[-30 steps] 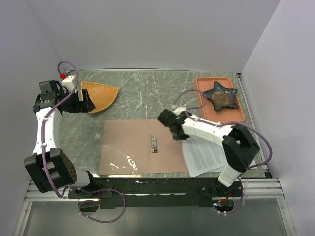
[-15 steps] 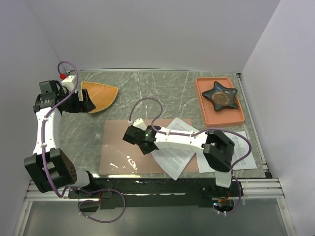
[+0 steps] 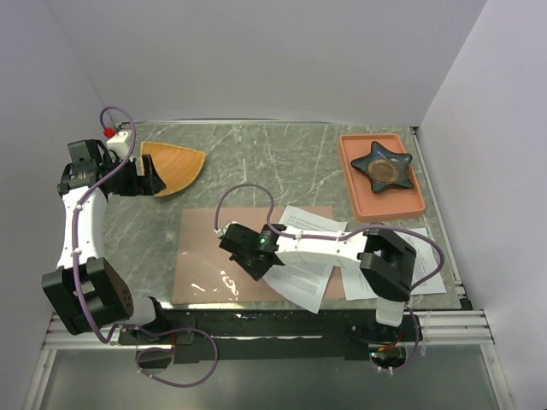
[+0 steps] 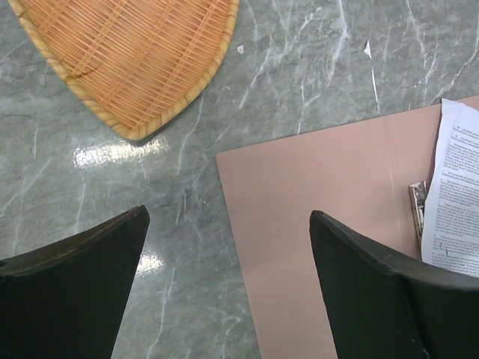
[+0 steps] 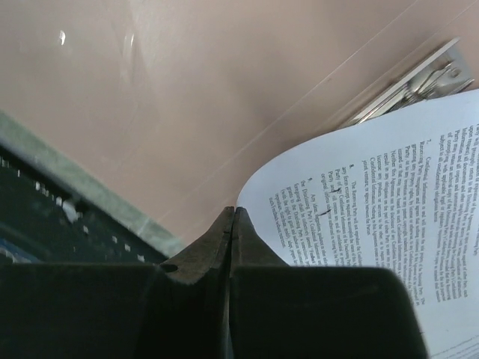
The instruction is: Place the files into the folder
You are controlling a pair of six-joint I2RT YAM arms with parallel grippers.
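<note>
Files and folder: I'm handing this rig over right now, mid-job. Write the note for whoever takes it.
Left hand: open, empty, hovering between the woven plate and the folder's far-left corner.
Right hand: shut, apparently pinching a sheet's edge, low over the folder's middle.
Files: several lie askew on the open folder's right half, overhanging its near edge; other sheets lie on the table at right.
Done: some sheets on the folder. Left: bring the rest, square the stack, close the folder.
</note>
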